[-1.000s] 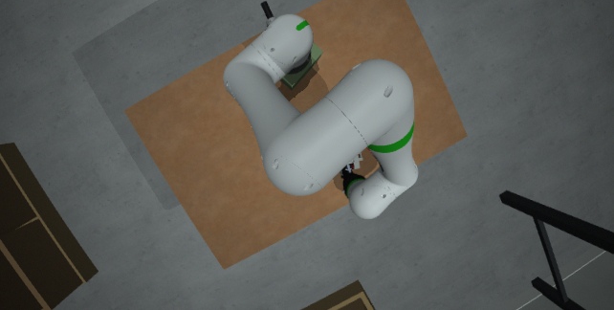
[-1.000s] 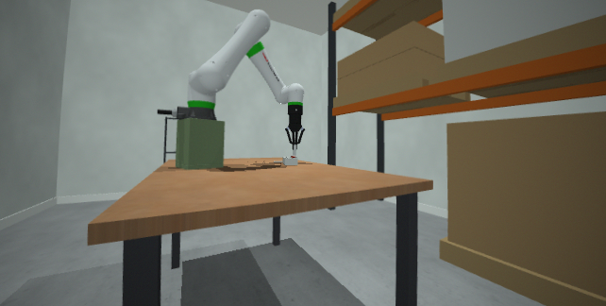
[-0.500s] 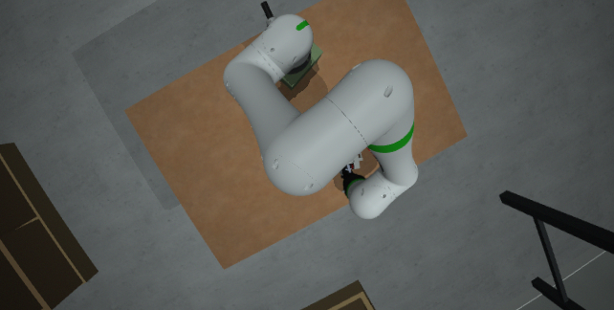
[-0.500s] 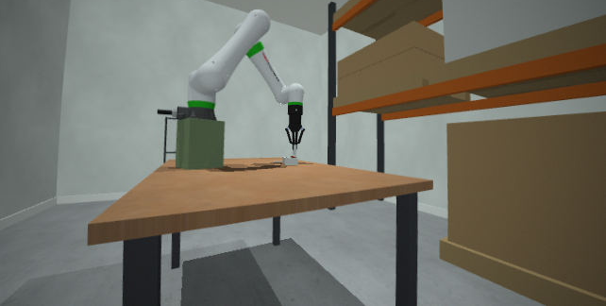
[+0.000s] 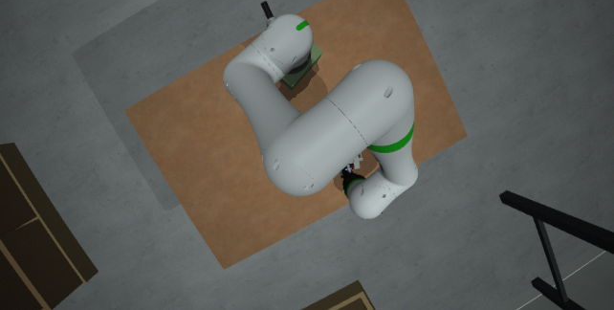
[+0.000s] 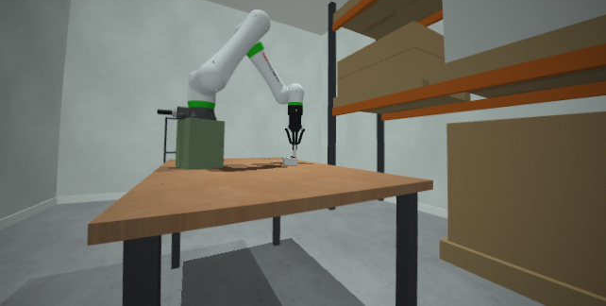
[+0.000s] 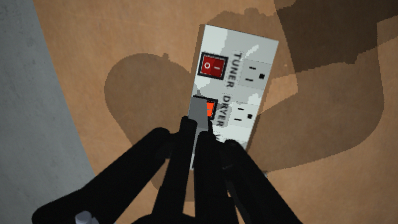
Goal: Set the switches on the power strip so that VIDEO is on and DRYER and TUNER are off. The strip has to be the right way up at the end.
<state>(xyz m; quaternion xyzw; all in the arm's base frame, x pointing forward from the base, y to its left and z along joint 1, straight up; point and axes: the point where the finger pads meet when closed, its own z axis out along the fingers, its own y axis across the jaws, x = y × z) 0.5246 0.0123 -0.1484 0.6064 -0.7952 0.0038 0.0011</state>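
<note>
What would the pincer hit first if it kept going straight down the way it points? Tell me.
The DRYER switch on the power strip. The shut pincer points down at the strip, its grey fingertips over that lit orange rocker. Whether they already touch it is unclear; the gap, if any, looks slight.
</note>
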